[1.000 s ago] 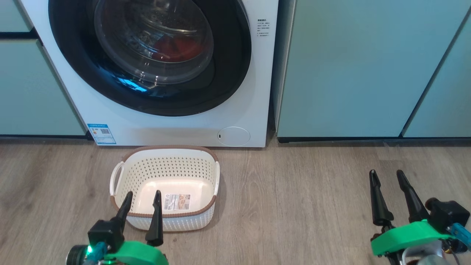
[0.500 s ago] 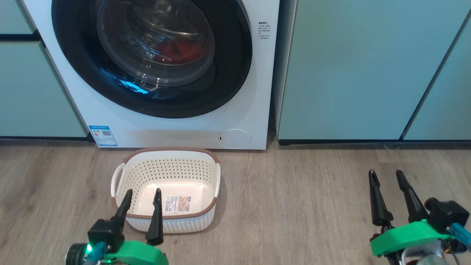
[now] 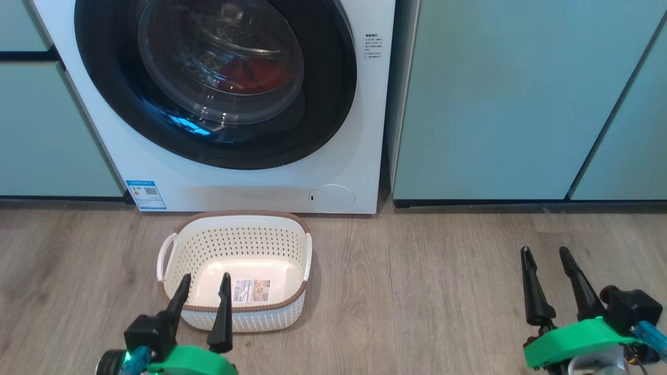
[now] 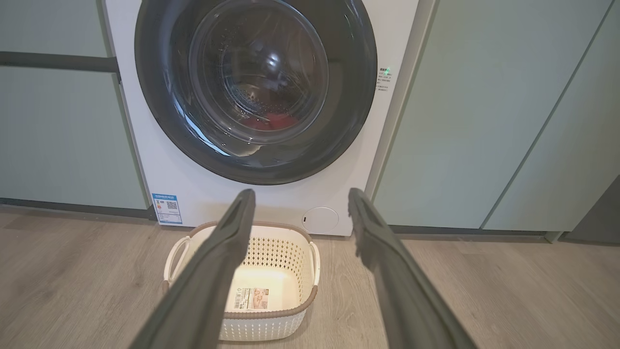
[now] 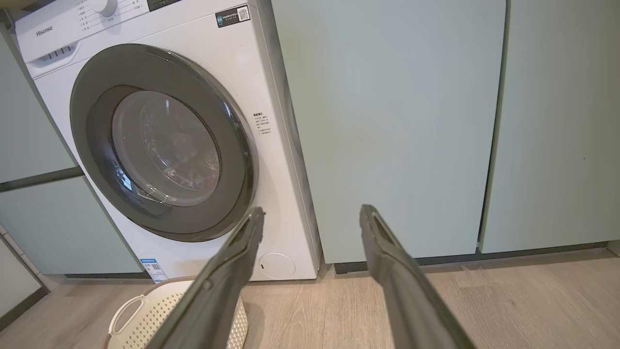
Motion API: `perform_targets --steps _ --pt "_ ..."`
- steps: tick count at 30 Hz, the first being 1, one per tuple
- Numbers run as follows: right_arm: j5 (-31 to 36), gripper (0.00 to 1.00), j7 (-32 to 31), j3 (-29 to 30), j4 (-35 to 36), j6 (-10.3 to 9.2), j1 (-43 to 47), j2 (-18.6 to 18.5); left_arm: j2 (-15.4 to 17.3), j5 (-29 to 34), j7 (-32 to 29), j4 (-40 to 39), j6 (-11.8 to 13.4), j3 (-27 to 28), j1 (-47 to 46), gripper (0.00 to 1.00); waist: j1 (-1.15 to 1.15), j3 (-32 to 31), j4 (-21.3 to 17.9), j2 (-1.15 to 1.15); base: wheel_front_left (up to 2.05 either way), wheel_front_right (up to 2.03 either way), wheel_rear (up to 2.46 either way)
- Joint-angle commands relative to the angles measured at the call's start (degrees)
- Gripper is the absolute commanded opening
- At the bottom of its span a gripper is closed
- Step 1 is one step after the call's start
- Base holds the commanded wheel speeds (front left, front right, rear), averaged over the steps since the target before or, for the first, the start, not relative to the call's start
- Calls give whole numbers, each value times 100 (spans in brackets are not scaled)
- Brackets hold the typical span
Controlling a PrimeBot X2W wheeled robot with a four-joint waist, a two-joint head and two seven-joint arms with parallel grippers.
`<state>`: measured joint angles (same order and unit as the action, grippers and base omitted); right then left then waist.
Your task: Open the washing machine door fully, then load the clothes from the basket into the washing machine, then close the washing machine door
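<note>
The washing machine (image 3: 245, 182) (image 4: 203, 194) (image 5: 227, 82) stands white between teal cabinets, and its door (image 3: 333, 94) (image 4: 160, 106) (image 5: 92, 97) sits flush against the front. Through the glass bowl the red clothes (image 3: 250, 75) (image 4: 271, 121) lie in the steel drum. On the floor in front of the machine, the cream basket (image 3: 245, 317) (image 4: 271, 252) (image 5: 145, 315) holds nothing but its paper sticker. My left gripper (image 3: 205, 279) (image 4: 300, 194) hangs open over the basket's near rim. Far to the right, above bare floor, my right gripper (image 3: 544, 251) (image 5: 312, 213) is open too.
Pale teal cabinets (image 3: 495, 99) (image 3: 47, 125) flank the machine on both sides. Wood-look floor (image 3: 417, 291) stretches wide between the basket and my right gripper. A small round hatch (image 3: 332, 198) sits low on the machine's front.
The whole head picture has slid slightly down, so the camera shifted. Both grippers sit a little lower in the picture and stay open.
</note>
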<state>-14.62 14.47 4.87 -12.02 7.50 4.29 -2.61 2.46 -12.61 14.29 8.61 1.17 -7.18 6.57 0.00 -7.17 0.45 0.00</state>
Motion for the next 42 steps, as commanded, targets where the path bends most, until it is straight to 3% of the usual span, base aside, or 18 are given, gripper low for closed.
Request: perform_targets --steps 1,20,21,25,42 --pt "5 100 52 -162 199 -1 -188 -27 42 -16 71 -149 -13 179 -182 100 0 1 -3 0 0 0 0" --pt "-30 100 52 -176 161 -1 -186 -27 42 -89 71 -149 -111 181 -182 100 0 31 6 0 0 0 0" --pt "-7 0 0 -31 -9 0 0 0 1 -58 0 49 -100 1 56 0 0 32 6 0 0 0 0" --pt "-26 0 -18 -31 -350 1 85 9 -16 -80 -25 390 -101 -13 174 0 0 35 8 0 0 0 0" --pt "-1082 0 -303 -4 -329 1 -69 4 -8 -1156 -305 414 -205 176 -25 0 0 131 1 0 0 0 0"
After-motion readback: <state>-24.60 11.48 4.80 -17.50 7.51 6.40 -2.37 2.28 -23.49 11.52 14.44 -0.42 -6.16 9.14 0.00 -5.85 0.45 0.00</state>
